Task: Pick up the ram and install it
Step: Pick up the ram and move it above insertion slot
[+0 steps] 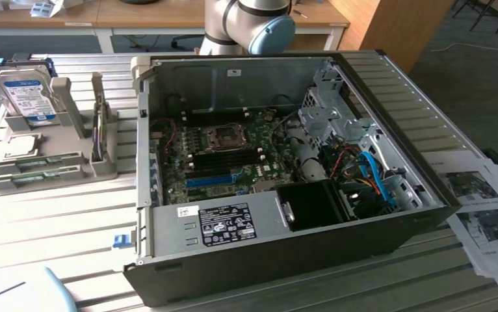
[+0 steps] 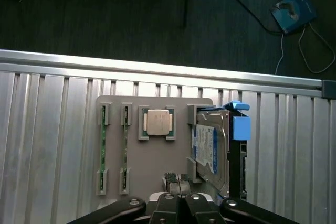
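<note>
Claw (image 2: 181, 205) shut and empty at the holder; ram (image 2: 125, 148) not yet picked, seated in its slot.

Wrist view: the claw's fingers are pressed together, gripping nothing, over the edge of the grey holder (image 2: 157, 166). The ram, a thin green stick standing on edge between grey end clips, sits near the claw but apart from it. A second stick (image 2: 103, 148) stands parallel just beyond, with a processor chip (image 2: 157, 122) and hard drive (image 2: 207, 148) alongside. The exterior view adds the open computer case (image 1: 275, 266) with its motherboard (image 1: 223, 156) on the slatted desk (image 1: 58, 221). The holder sits to the exterior view's left of the case.
</note>
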